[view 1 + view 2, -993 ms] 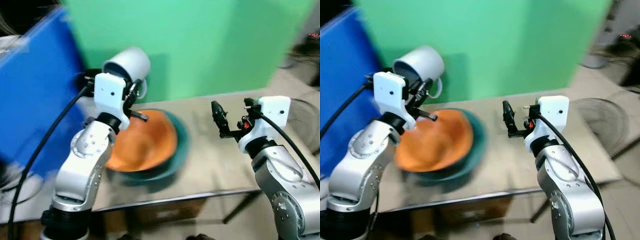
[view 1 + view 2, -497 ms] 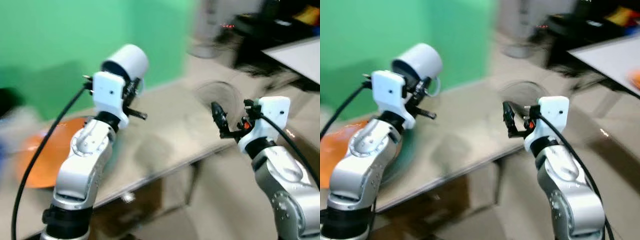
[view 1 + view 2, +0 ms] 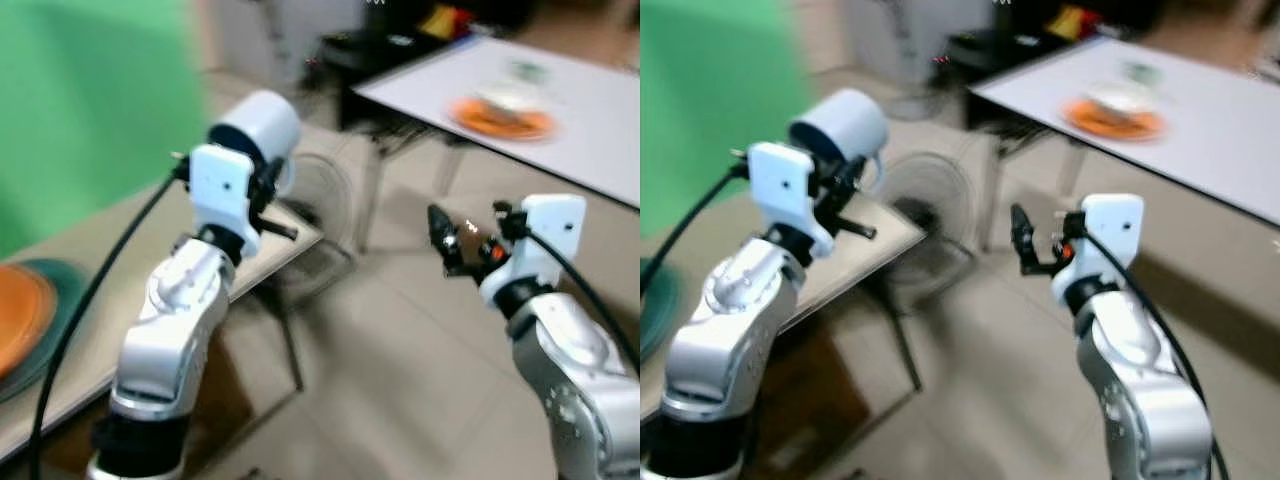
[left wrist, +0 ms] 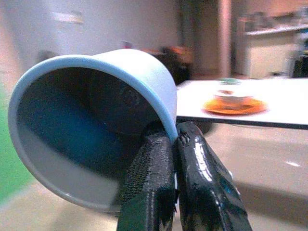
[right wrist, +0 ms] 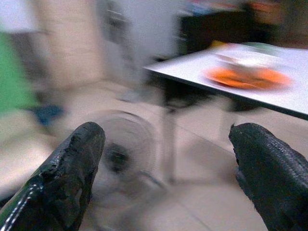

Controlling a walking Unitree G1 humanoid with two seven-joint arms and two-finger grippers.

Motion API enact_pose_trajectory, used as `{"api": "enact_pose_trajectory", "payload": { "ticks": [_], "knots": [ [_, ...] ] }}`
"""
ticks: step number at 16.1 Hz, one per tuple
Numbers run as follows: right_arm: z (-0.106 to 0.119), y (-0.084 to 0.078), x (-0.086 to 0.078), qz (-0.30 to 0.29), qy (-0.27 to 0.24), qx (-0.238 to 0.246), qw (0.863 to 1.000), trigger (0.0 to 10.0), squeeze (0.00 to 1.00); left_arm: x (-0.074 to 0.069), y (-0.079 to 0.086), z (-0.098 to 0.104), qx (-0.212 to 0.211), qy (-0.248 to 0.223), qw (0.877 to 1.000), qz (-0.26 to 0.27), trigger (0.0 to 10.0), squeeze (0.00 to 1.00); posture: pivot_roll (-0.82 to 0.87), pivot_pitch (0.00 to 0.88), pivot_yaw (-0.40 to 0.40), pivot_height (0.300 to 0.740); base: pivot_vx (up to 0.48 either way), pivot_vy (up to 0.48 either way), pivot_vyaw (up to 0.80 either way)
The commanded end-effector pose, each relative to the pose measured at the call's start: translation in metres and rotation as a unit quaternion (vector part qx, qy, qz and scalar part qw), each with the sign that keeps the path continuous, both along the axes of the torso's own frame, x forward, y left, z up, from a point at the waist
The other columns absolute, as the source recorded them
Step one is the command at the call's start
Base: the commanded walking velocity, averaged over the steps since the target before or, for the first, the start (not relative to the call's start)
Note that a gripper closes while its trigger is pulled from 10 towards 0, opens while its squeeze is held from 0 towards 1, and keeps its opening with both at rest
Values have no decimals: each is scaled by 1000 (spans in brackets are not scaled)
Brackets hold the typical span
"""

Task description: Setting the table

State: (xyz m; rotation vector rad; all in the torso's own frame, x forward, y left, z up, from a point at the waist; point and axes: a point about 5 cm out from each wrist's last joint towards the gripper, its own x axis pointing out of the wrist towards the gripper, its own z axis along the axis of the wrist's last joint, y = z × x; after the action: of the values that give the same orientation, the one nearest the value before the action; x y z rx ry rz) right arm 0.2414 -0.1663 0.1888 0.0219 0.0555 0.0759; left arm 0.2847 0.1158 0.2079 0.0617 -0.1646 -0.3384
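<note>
Two end effectors up, frames blurred. Left end effector (image 4: 175,163) clamped on the rim of a pale blue cup (image 4: 96,125), held in the air tilted on its side, no readable writing on it. Right end effector (image 5: 168,178) empty, fingers (image 5: 72,168) spread wide. White tabletop (image 3: 600,100) well beyond the cup carries an orange plate (image 3: 500,115). Floor fan (image 3: 925,215) just behind the cup.

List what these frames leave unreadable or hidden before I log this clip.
- Dish atop the orange plate on the white table: motion blur, too small to tell its type.
- Stacked plates on the beige table: cut off by the picture edge.
- Mug handle, left wrist view: behind the gripper's fingers; the left gripper pinches the rim.
- Fan, right wrist view: smeared between the right gripper's fingers.
</note>
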Motion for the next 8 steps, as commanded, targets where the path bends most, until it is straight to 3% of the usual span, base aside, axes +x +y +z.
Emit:
{"api": "enact_pose_trajectory", "payload": {
  "ticks": [1,7,8],
  "knots": [
    [0,-6,-1,-20,2,-4,1000,10000,0,1,4,-4,14,0,1000,-2,10000,0,3,0,77,740,0,-322,-800],
    [-6,-18,-4,-55,14,-14,998,10000,0,-2,16,-25,31,29,999,4,10000,0,-13,0,86,740,0,-318,-800],
    [-7,-19,-5,-58,16,-17,998,10000,0,-5,16,-31,29,45,999,3,10000,0,-16,0,83,740,0,0,-800]
  ]
}}
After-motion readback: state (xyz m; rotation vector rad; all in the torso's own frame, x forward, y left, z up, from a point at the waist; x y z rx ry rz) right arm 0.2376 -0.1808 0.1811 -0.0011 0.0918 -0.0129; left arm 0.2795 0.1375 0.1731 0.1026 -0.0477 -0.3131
